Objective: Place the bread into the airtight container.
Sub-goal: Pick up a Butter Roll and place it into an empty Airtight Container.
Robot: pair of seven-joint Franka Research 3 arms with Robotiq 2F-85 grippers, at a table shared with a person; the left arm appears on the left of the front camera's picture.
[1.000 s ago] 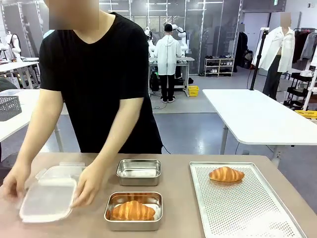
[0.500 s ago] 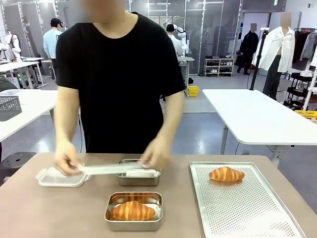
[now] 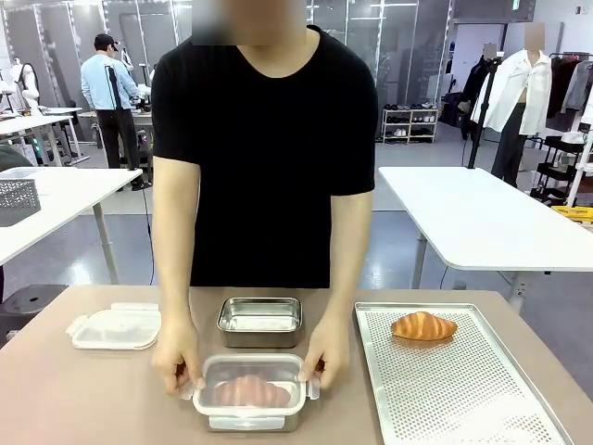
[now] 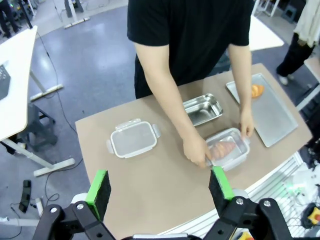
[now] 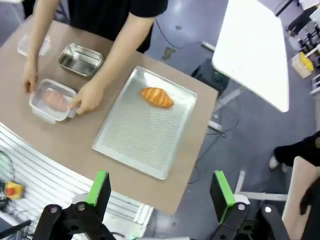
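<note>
A croissant, the bread, lies inside the near steel airtight container (image 3: 250,391), seen dimly through a translucent lid that sits on top. The person's two hands (image 3: 326,357) hold the lid's ends. The same lidded container (image 4: 227,148) lies far below my left gripper (image 4: 159,182), which is open and holds nothing. A second piece of bread (image 3: 423,325) rests on the perforated tray (image 3: 445,389). In the right wrist view my right gripper (image 5: 160,182) is open and hangs high above the tray (image 5: 145,130), with the lidded container (image 5: 52,100) off to the left.
An empty steel container (image 3: 260,320) stands just behind the lidded one. A spare clear lid (image 3: 116,326) lies at the table's left. The person stands at the far edge, arms reaching over the middle. White tables stand beyond.
The person lifted a clear lid from the left, carried it across the table and set it on the near container over the bread. Both hands now rest on its ends.
</note>
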